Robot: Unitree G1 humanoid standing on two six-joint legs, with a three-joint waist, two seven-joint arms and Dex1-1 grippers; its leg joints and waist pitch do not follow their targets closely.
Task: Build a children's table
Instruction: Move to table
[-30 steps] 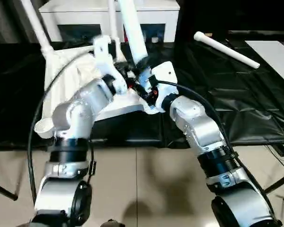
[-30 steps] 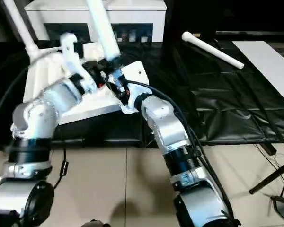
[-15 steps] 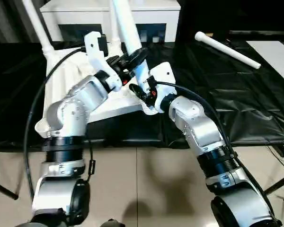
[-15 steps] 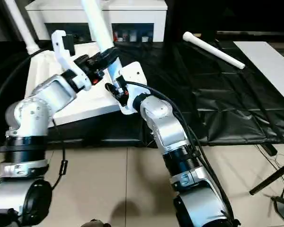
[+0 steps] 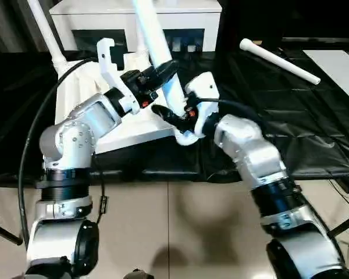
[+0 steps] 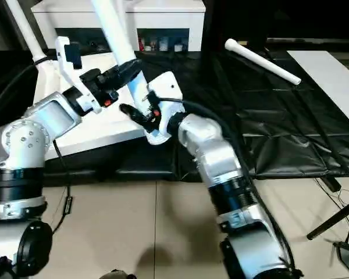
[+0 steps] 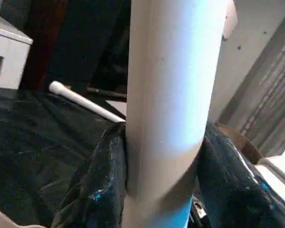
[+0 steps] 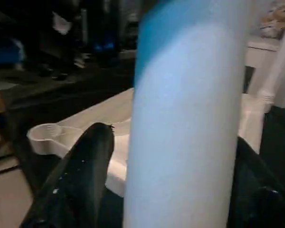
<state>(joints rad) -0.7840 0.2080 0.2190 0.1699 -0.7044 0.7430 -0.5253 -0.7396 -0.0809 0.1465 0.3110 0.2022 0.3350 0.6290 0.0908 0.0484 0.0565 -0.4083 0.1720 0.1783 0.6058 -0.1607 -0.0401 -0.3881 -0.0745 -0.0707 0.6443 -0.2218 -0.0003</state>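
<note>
White plastic leg [image 5: 154, 36] stands tilted at the near corner of the upturned tabletop [image 5: 81, 93] on the black-draped counter [image 5: 291, 116], its lower end between both tools; two more legs [image 5: 45, 29] rise from the far corners, a fourth [image 5: 277, 59] lies well apart to the right. Since a second ago the left tool [image 5: 160, 74] has closed to pinch the leg higher up. Right tool [image 5: 173, 118] clasps it below, looking like a regrip for further threading.
</note>
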